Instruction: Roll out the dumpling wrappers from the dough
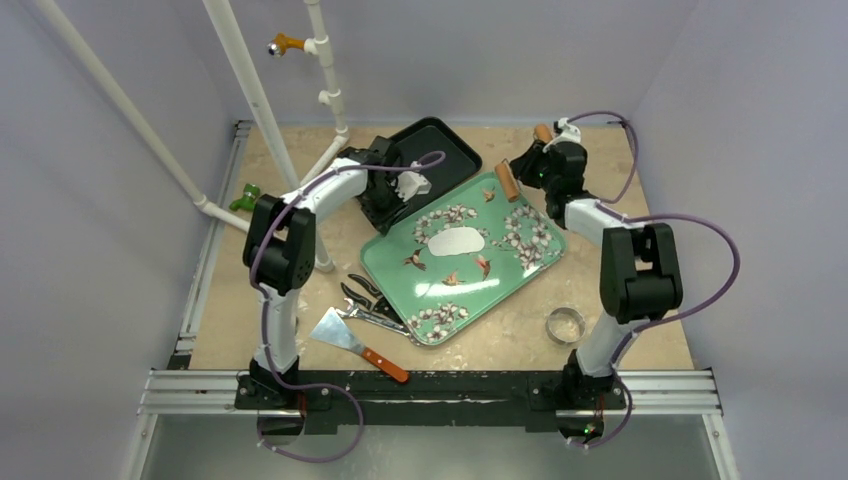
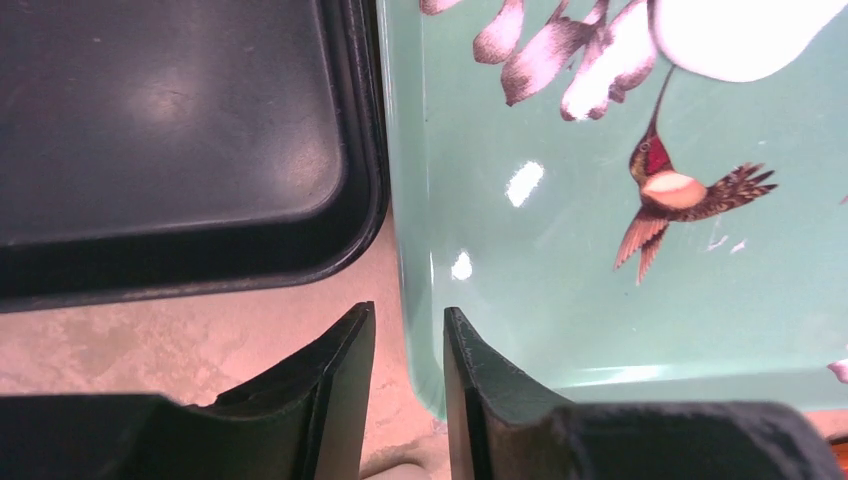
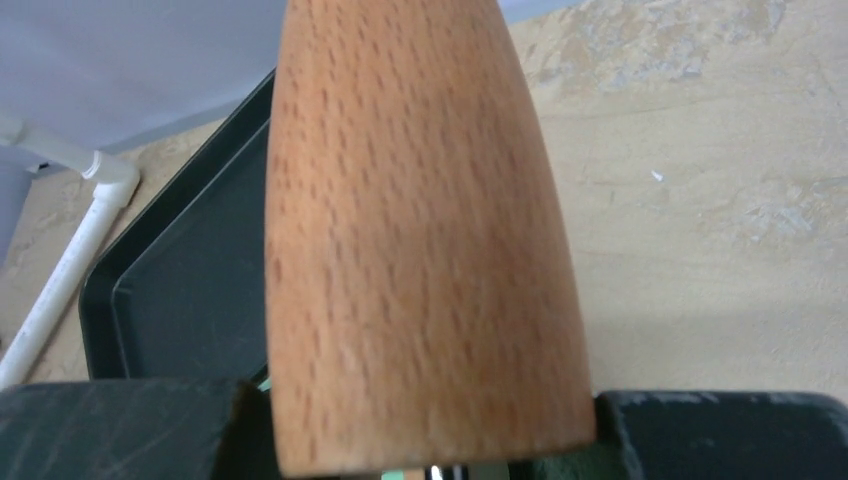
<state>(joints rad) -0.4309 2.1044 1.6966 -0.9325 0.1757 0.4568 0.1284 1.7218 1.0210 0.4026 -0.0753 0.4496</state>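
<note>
A: Lying where, as to the dumpling wrapper [image 1: 457, 241]?
B: Resting flat at the middle of the green tray [image 2: 560, 320], among blossom prints.
A: Gripping anything with the left gripper [image 2: 408, 312]?
B: Straddling the tray's rim beside the black tray [image 2: 170, 120], jaws narrowly parted, clamping nothing.
A: And with the right gripper [image 1: 530, 158]?
B: Clamping the wooden rolling pin [image 3: 420, 230] over the tray's far edge.
</note>
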